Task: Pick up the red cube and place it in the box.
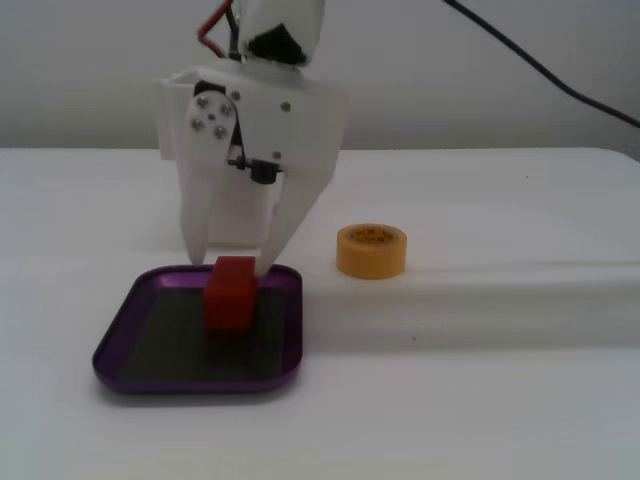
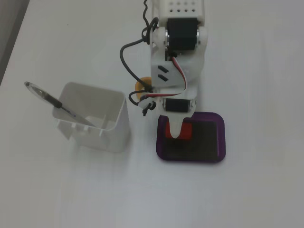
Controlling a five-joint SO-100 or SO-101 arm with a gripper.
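Fixed view: red cube (image 1: 230, 292) is seen set down in the box (image 1: 120, 340), just below the gripper (image 1: 232, 262), whose jaws are spread apart. Release step is judged done; next, arm to be lifted clear w/o nudging cube.

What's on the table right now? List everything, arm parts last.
red cube: one, red, resting on the dark bottom of the box, near its far edge in a fixed view.
box: one, metallic purple rim with dark bottom, on the table in front of the arm.
tape roll: one, yellow, right of the box in that view.
container: one, white, apart from the box, with a pen leaning inside.
table: one, white.
gripper: one, white, open, fingertips either side of the cube's far end; black cable on the arm.
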